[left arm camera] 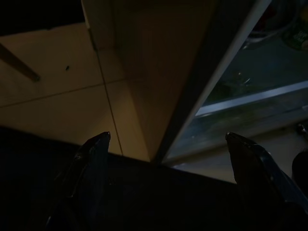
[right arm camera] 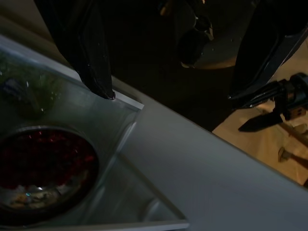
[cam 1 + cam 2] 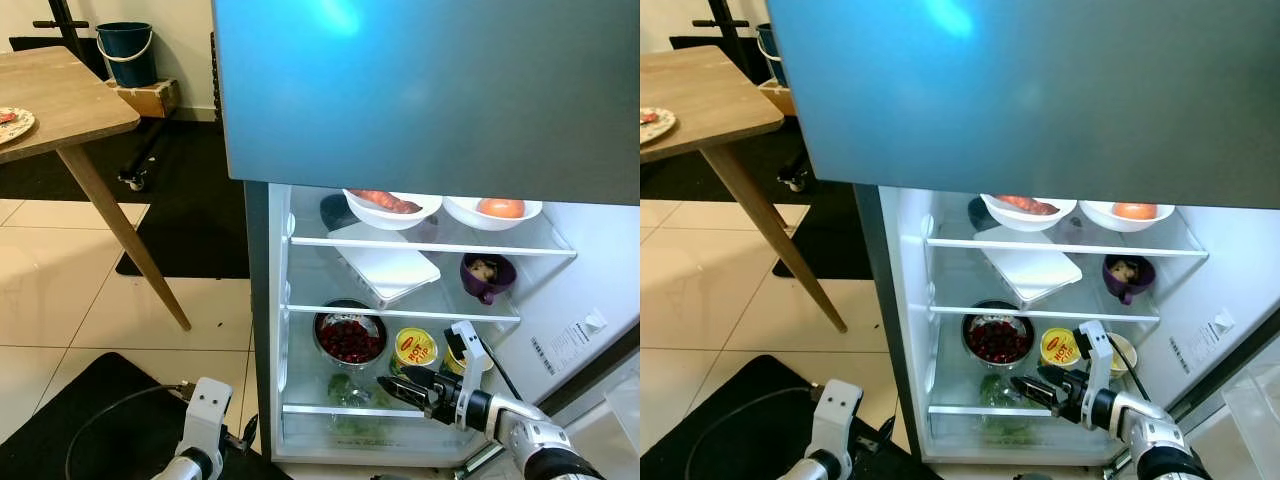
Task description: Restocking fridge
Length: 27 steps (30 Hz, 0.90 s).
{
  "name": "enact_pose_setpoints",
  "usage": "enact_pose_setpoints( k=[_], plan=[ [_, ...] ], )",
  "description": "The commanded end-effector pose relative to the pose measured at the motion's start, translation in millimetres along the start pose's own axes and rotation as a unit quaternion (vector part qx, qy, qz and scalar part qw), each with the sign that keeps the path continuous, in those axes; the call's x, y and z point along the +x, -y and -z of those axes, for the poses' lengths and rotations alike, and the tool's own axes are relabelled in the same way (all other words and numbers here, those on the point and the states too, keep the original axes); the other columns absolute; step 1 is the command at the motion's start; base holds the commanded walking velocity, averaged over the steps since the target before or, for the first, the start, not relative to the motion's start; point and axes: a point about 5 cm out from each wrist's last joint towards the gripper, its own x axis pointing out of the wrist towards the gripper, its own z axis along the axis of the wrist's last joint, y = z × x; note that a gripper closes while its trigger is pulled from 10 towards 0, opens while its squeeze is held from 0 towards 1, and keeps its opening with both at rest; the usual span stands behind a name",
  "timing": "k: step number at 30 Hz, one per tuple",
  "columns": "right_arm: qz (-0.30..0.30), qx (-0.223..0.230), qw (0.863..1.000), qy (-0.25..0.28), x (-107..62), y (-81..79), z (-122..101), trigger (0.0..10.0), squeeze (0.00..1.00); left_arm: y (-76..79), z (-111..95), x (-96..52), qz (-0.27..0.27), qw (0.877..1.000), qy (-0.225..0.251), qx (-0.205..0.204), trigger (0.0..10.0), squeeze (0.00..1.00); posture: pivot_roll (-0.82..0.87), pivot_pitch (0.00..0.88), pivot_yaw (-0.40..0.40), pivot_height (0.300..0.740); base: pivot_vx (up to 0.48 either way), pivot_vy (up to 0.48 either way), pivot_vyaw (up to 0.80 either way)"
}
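Tiled floor [image 3: 60,300] w/ black mat; wooden tabletop [image 3: 60,100] at 10 o'clock carries a plate [image 3: 12,122]. Left claw [image 1: 166,149] hangs low beside fridge [image 3: 430,90] edge at 7 o'clock, fingers spread, empty. Fridge open: top shelf holds two white bowls [image 3: 392,207], white tray [image 3: 385,262] below, purple cup [image 3: 487,276] at 3 o'clock. Lower shelf: bowl of red berries [image 3: 349,338], yellow tub [image 3: 415,347] just beside it. Right claw [image 3: 385,386] at 5 o'clock, fingers spread, empty, near the berry bowl, in front of the shelf edge.
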Motion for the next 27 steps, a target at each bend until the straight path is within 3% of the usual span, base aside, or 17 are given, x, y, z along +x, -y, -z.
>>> enact_pose_setpoints(
  k=[1,11,27],
  plan=[
    [0.006,0.005,1.0,0.0,-3.2,2.2,4,10.0,0.0,-3.6,2,-1.5,0.001,1.0,-0.013,0.013,10.0,0.0,-0.03,0.003,-0.05,0.605,0.0,0.0,0.0],
    [0.036,0.03,0.999,-0.023,-6.9,5.3,25,10.0,0.0,-6.9,7,-4.9,-0.011,0.999,-0.025,0.018,10.0,0.0,-0.03,0.005,-0.047,0.644,0.0,0.0,0.0],
    [0.104,0.084,0.99,-0.037,-15.9,11.8,51,10.0,0.0,-7.4,18,-9.9,-0.021,0.998,-0.055,0.025,10.0,0.0,-0.04,0.0,-0.042,0.653,0.0,0.0,0.0]
  ],
)
